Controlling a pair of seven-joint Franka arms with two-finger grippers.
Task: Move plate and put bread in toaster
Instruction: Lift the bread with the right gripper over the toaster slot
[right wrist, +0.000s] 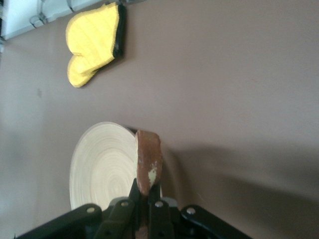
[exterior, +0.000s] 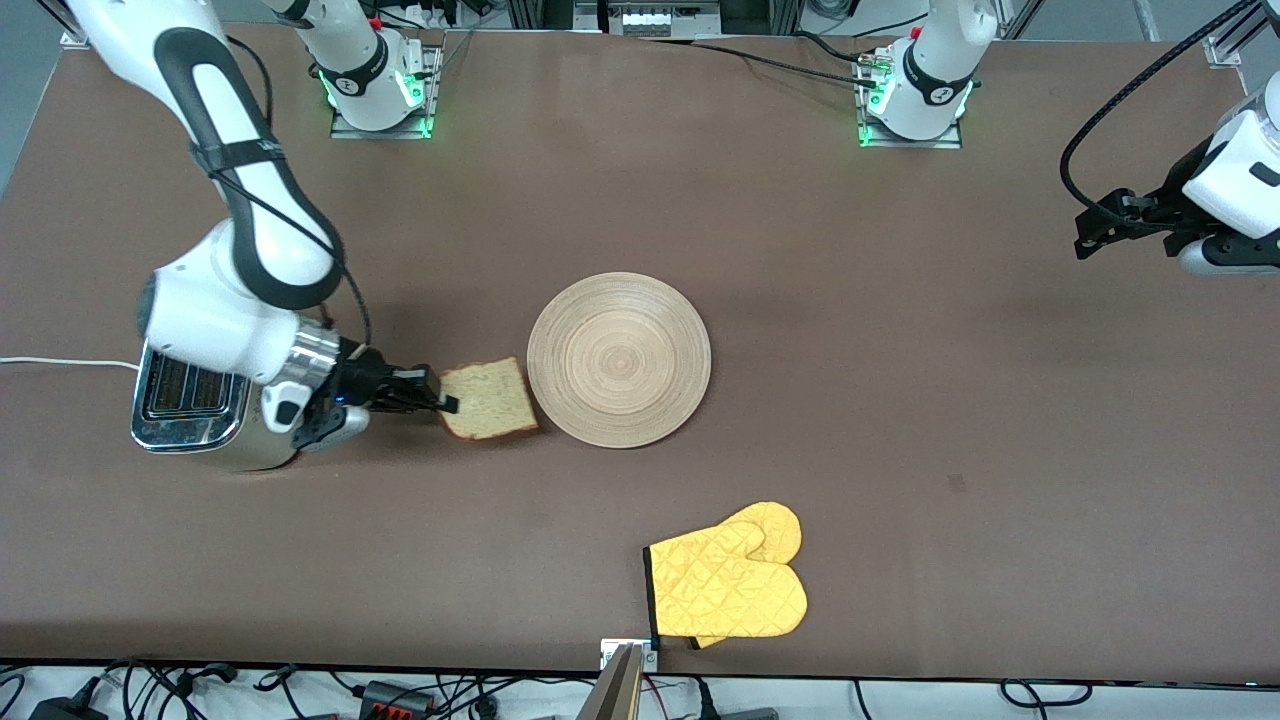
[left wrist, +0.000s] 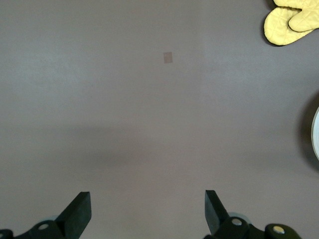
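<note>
Between toaster and plate: right gripper (exterior: 447,403) clamped on the bread (exterior: 489,399), held by one crust edge.
Toaster (exterior: 190,407): right arm's end, slots partly hidden.
Plate (exterior: 619,359): mid-table, bare.
Left gripper (left wrist: 148,214): waiting, jaws apart.
Risk: narrow edge grip; slice may sag, snag slot rim.

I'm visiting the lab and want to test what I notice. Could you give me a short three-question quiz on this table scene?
1. True or false: the square tan bread slice lies flat on the round light-wood plate.
2. Which gripper grips the bread: A) left gripper, B) right gripper?
3. Fill in: nearest the front camera lies a pair of yellow quilted oven ___.

Key:
1. False; it is held beside the plate, between it and the chrome two-slot toaster.
2. B; the left one waits open over bare table.
3. Mitts.
</note>
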